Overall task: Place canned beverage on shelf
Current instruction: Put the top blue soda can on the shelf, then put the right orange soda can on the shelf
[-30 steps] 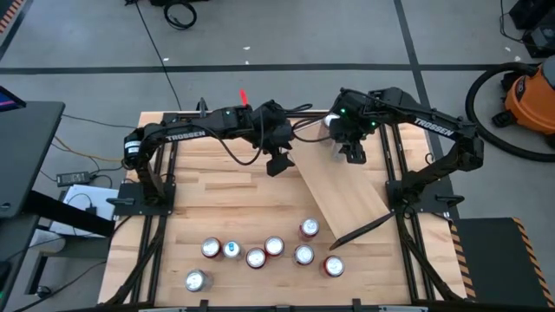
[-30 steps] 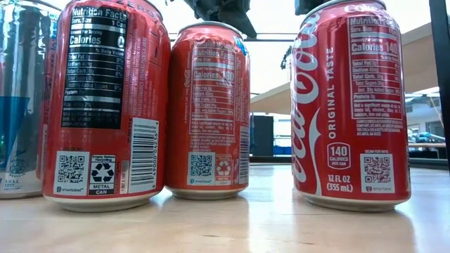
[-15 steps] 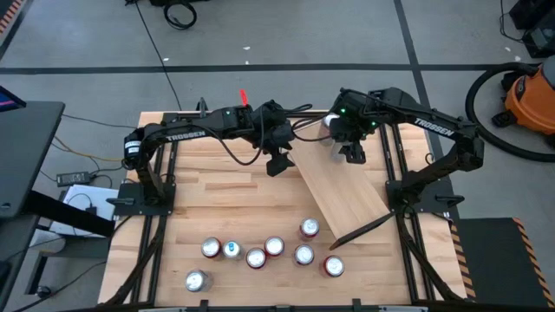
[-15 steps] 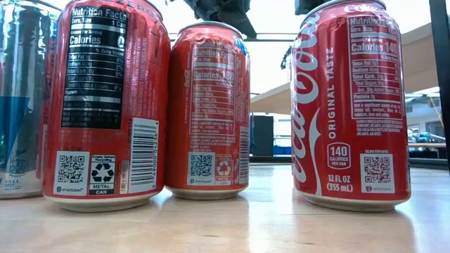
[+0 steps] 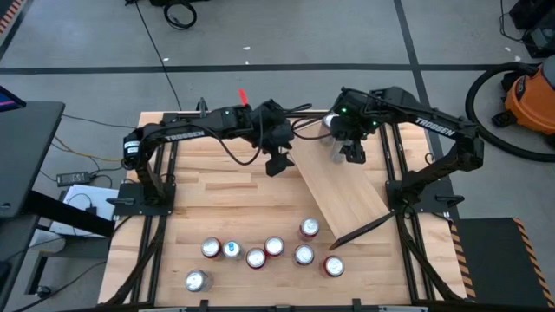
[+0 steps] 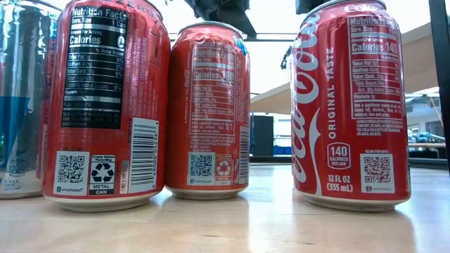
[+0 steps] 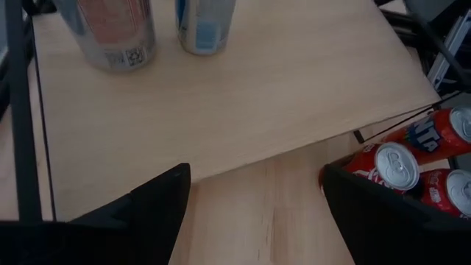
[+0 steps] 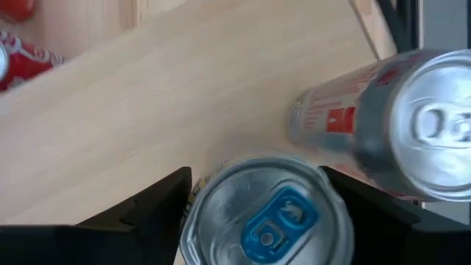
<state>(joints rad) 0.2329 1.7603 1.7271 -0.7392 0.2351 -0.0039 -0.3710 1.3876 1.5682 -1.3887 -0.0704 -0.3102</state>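
The shelf (image 5: 342, 195) is a light wood plank that lies slanted across the table's right half. Two cans stand upright on its far end: a silver can with a blue tab (image 8: 268, 217), also in the left wrist view (image 7: 206, 26), and a silver and red can (image 8: 383, 125) beside it. My right gripper (image 5: 349, 154) is open above the blue-tab can, with one finger on either side of its top. My left gripper (image 5: 277, 163) is open and empty over the table, just off the shelf's left edge (image 7: 243, 158).
Several cans stand in a loose group on the table's near half (image 5: 274, 247), mostly red, and fill the low view (image 6: 207, 112). Black frame rails (image 5: 395, 156) run along the table's sides and back. Bare tabletop (image 5: 217, 191) lies between my left gripper and the cans.
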